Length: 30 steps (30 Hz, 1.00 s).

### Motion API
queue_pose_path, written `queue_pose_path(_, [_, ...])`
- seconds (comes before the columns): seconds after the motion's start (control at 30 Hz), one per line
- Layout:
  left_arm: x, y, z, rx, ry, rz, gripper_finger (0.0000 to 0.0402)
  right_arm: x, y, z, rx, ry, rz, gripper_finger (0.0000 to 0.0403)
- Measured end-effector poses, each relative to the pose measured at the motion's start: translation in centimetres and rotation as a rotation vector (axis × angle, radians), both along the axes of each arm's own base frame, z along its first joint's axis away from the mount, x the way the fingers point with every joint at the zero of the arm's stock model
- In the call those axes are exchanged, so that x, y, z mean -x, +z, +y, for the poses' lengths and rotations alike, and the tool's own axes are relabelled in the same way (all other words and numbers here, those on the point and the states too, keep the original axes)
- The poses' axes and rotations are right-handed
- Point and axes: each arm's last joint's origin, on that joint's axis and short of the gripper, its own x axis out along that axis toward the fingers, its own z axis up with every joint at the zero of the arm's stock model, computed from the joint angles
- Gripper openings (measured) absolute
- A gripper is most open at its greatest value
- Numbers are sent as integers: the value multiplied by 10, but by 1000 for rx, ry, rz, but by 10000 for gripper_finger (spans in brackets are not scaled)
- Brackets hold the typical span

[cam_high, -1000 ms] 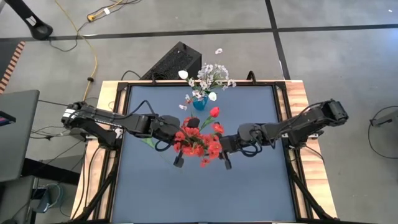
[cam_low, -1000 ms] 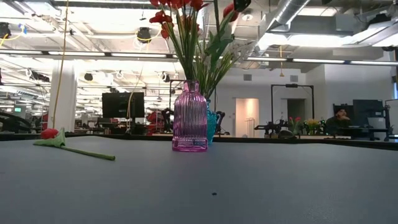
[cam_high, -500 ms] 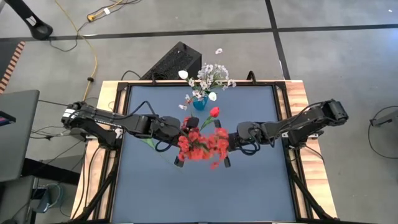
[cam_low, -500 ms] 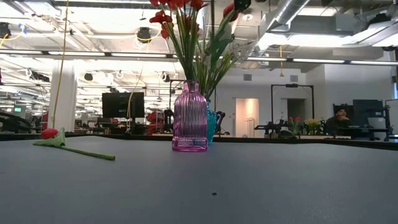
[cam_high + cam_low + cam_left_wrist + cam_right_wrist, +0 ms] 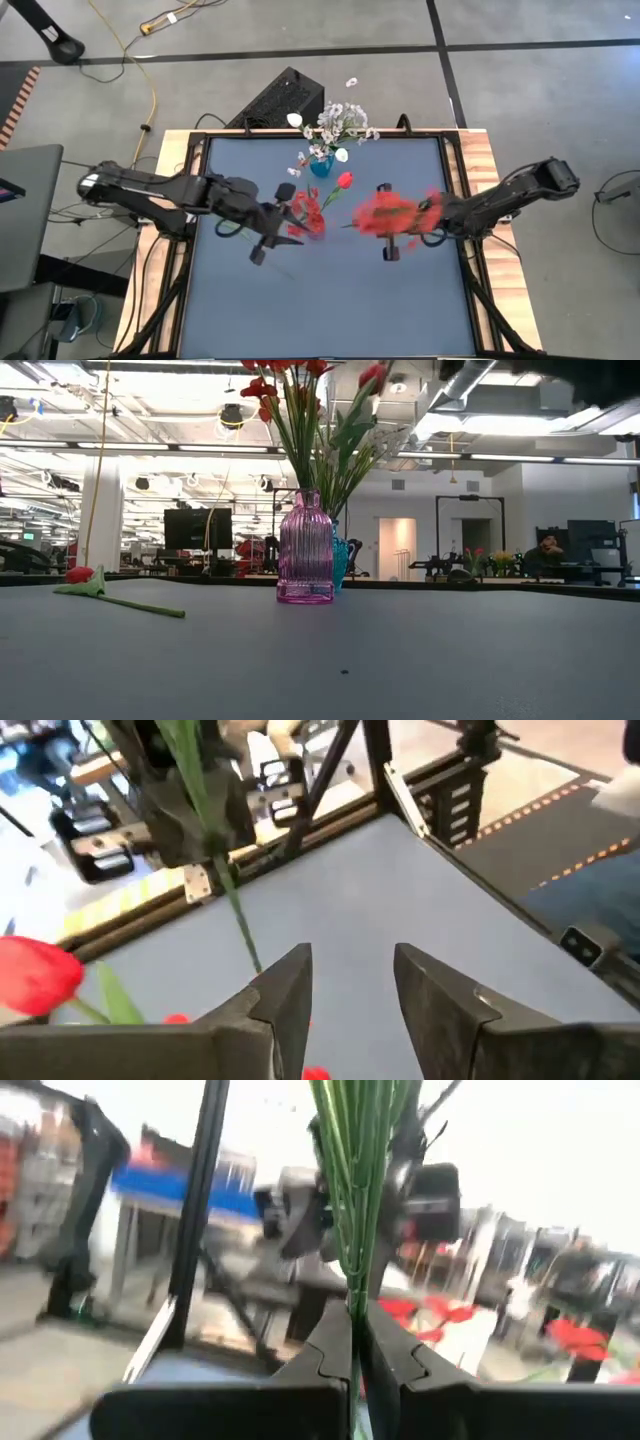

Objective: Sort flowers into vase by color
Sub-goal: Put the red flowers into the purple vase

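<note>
Right wrist view, right gripper [image 5: 353,1342] clamped on red spray's stems [image 5: 355,1180] (left gripper [image 5: 350,985] parted, empty)

Two vases stood on the table [image 5: 330,300]: one pink vase [image 5: 304,547] and one blue vase [image 5: 341,560] just behind it, toward the far edge. The red blooms [image 5: 308,208] above the pink one were too crowded to count, and so were the white blossoms [image 5: 338,122] over the blue one. One red tulip [image 5: 80,574] lay flat toward the table's left side. One red spray [image 5: 392,213] hung in the air, its stems clamped in the right gripper [image 5: 356,1315]. There were two arms and two grippers, counting the left gripper [image 5: 350,960]. Beyond the table I counted one black box [image 5: 285,98] and one laptop [image 5: 25,215].
</note>
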Motion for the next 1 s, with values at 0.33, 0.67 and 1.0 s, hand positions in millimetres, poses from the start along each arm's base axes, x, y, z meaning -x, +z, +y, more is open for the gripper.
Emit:
queue_pose_path(0.33, [34,-28,22,12,129,-110,127,-11,-38,-8,-46,-37,-174,31])
queue_pose_path(0.67, [78,-52,37,95,245,-266,127,-49,-64,-25,-130,-86,-127,31])
queue_pose_path(1.0, [91,-89,48,161,359,-267,127,-64,-73,-35,-140,-123,-103,31])
